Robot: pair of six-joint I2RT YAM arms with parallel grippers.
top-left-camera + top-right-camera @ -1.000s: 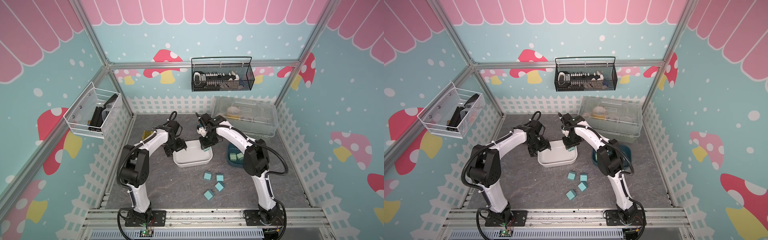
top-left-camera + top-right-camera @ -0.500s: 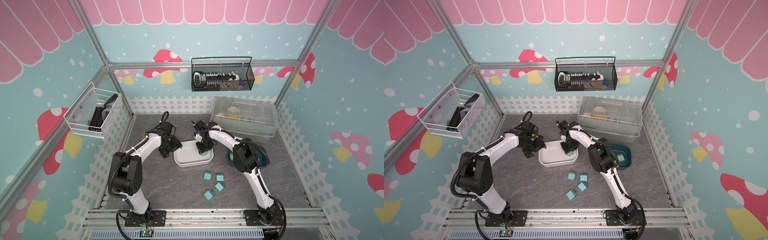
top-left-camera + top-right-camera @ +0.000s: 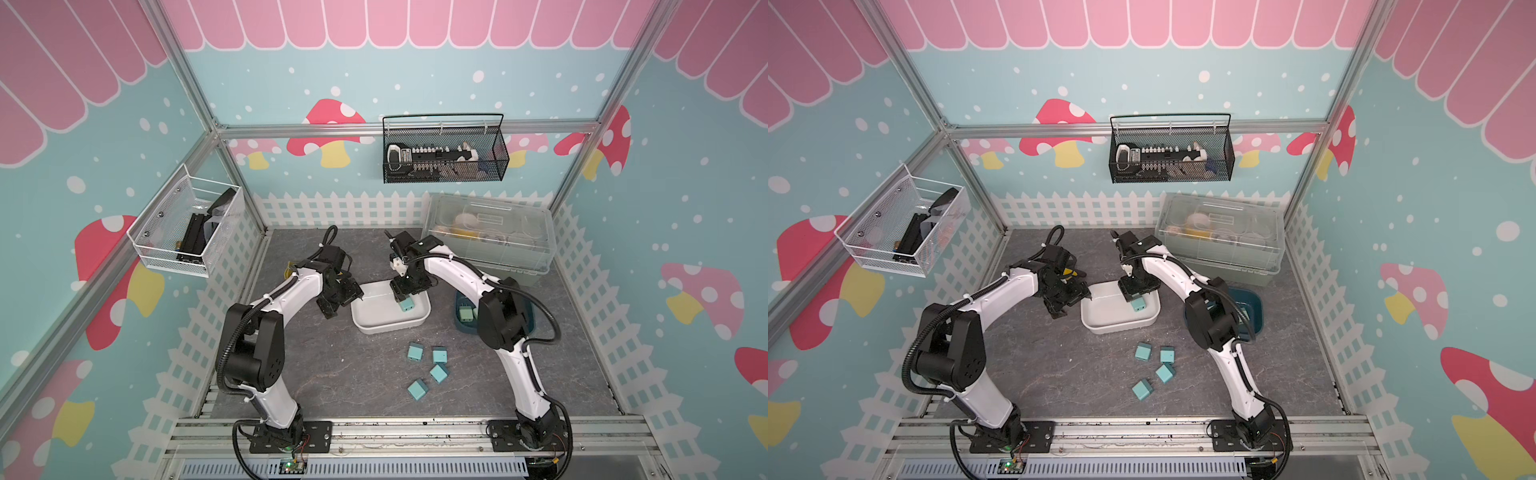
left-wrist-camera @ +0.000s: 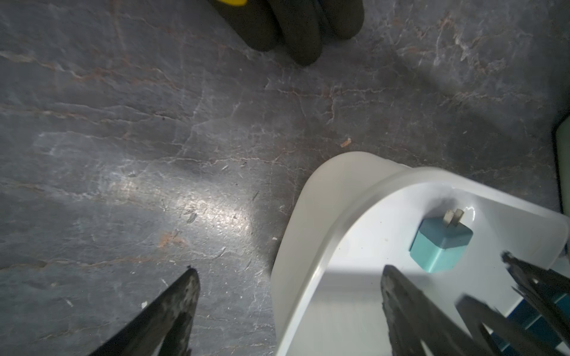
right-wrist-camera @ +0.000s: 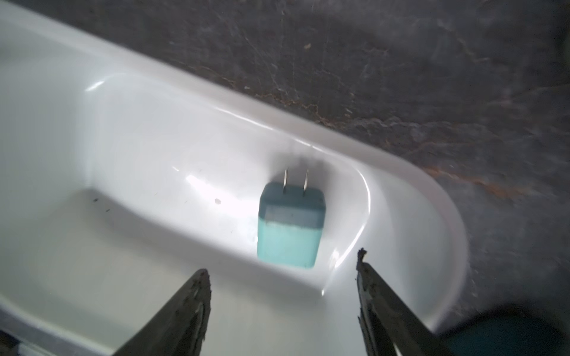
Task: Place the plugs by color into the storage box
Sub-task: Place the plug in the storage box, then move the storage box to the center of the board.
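Observation:
A light blue plug lies on its side, prongs showing, in the right end of the white storage box. My right gripper hangs just above and behind it, open and holding nothing. In the right wrist view the plug lies free ahead of the spread right gripper. My left gripper is open at the box's left end. In the left wrist view the left gripper straddles the box wall. Several light blue plugs lie loose on the table nearer the front.
A dark blue bin with a pale green plug sits right of the white box, partly behind the right arm. A clear lidded container stands at the back right. Wire baskets hang on the walls. A picket fence rings the table.
My right gripper has opened and let go of the light blue plug, which now lies in the white box. The left gripper stays open by the box's left end.

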